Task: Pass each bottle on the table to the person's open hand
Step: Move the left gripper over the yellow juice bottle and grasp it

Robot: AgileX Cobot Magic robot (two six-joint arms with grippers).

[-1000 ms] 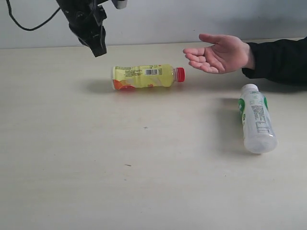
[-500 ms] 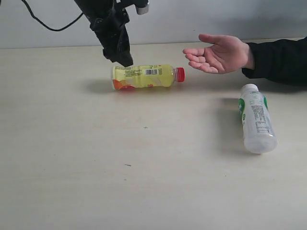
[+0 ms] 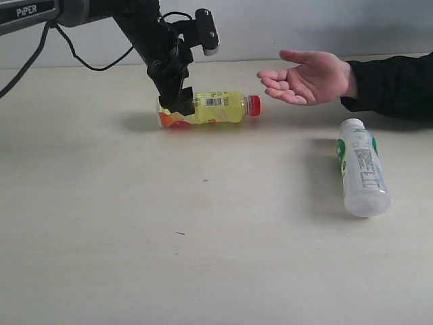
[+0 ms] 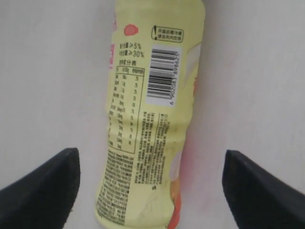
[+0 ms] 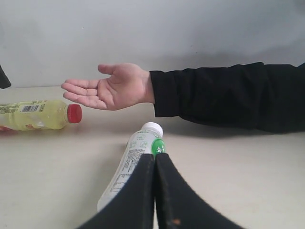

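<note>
The yellow bottle (image 3: 215, 108) with a red cap lies on its side on the table (image 3: 203, 244), cap toward the person's open hand (image 3: 308, 76). My left gripper (image 3: 181, 106) is down over the bottle's base end. In the left wrist view it is open (image 4: 150, 164), and the yellow bottle (image 4: 150, 119) lies between its fingers (image 4: 45, 188) with gaps on both sides. The milky-white bottle (image 3: 362, 169) with a green-white label lies at the right. My right gripper (image 5: 155, 156) is shut and empty, held well back from that bottle (image 5: 127, 167) and above the table. No other bottles are in view.
The person's black sleeve (image 3: 392, 84) reaches in from the right edge, palm up above the table's far side. A pale wall runs behind the table. The right wrist view also shows the hand (image 5: 107, 90) and the yellow bottle (image 5: 35, 114).
My left arm has swung right and come down from above the table's far left onto the yellow bottle's base end. Bottles and hand have stayed put.
</note>
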